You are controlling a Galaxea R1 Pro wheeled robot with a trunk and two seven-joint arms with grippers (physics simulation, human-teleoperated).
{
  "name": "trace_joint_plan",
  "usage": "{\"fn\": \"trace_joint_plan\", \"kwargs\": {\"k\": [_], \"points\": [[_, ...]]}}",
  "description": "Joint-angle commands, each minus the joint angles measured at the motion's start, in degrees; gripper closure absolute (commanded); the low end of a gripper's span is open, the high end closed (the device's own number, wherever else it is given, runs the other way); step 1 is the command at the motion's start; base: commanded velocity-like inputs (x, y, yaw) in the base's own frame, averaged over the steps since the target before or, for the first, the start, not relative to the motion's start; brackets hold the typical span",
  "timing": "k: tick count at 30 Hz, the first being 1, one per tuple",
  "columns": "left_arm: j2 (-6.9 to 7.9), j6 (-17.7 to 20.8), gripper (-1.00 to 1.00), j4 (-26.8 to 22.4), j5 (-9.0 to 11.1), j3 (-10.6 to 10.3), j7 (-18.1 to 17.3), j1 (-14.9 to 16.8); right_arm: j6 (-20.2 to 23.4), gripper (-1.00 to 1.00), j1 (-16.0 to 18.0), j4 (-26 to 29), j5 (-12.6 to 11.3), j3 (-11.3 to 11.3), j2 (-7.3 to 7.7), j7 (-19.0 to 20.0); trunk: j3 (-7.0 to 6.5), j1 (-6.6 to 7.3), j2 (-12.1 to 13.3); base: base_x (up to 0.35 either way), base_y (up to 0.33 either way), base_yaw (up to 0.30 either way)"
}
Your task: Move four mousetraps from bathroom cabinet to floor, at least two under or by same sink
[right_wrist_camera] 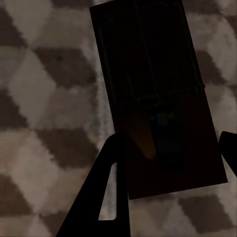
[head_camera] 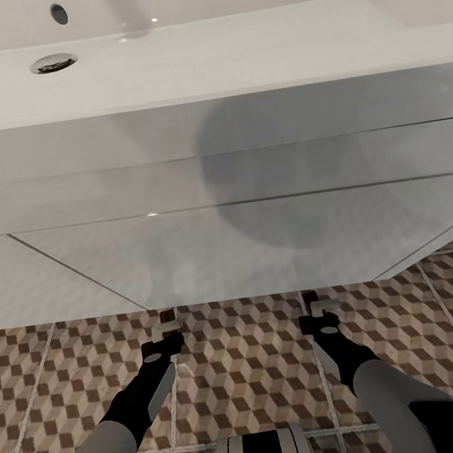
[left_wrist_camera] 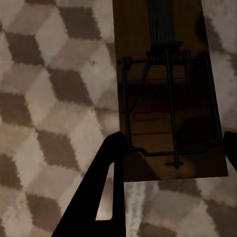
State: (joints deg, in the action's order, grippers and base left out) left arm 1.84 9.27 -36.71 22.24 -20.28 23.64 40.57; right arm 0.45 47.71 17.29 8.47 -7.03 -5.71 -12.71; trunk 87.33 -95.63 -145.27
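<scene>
The robot stands facing the sink, both arms reaching low toward the foot of its glossy white vanity. The left hand holds a mousetrap by its end — a flat brown board with a wire spring bar. The right hand holds a darker mousetrap the same way. Both hang just above the bathroom floor; lowering them flat onto the cube-patterned tile before letting go — close against the vanity — would serve best.
</scene>
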Motion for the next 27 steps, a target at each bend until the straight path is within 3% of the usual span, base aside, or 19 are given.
{"fn": "trace_joint_plan", "kwargs": {"k": [1, 18, 27], "points": [[0.10, 0.3, 1.00, -0.1, 0.3, -0.5, 0.5, 0.0, 0.1, 1.00, 0.0, 0.0, 0.6, -0.5, -0.09, 0.0, 0.03, 0.01, 0.0, 0.000, 0.000, 0.000], [0.09, 0.3, 1.00, -0.1, 0.4, -0.5, 0.7, 0.0, 0.2, 1.00, 0.0, 0.0, 0.6, -0.5, 0.15, -0.1, 0.03, 0.01, 0.0, 0.002, 0.000, 0.000], [0.01, 0.3, 1.00, -0.1, 0.4, -0.5, 0.8, 0.0, 0.1, 1.00, 0.0, 0.0, 0.7, -0.4, -0.09, -0.1, 0.03, 0.01, 0.0, 0.206, 0.000, 0.000]]}}
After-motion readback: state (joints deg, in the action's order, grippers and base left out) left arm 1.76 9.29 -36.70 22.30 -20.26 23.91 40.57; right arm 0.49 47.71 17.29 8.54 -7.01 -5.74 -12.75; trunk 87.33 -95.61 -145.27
